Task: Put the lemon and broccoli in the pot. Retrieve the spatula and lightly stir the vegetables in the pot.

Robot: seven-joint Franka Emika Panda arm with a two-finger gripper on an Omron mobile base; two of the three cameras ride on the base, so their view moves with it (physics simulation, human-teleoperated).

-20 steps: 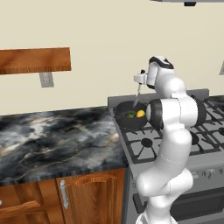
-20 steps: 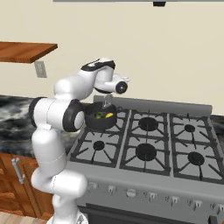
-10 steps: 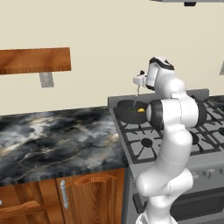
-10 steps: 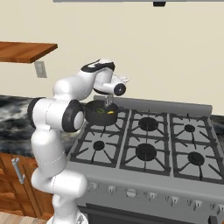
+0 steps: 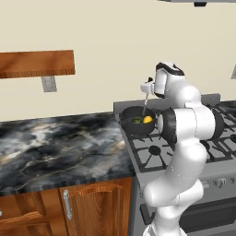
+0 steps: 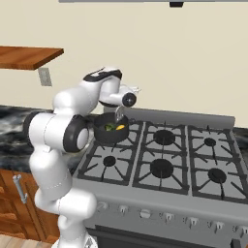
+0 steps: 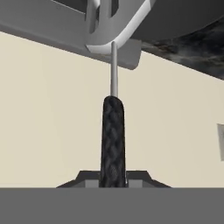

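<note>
The pot (image 5: 137,120) sits on the stove's (image 6: 164,160) rear burner nearest the counter (image 5: 55,143), with the lemon (image 5: 147,119) and broccoli (image 5: 137,120) inside it. The gripper (image 5: 147,86) hangs above the pot's far rim, closed on the black handle of the spatula (image 5: 144,102), whose shaft runs down into the pot. Over the last second the pot seems to have stayed in about the same place, though the earlier views are small. Stirring looks well underway.

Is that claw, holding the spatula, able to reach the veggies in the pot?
Probably yes: the claw hangs above the pot, the spatula pointing down at the lemon and broccoli, nothing between.
</note>
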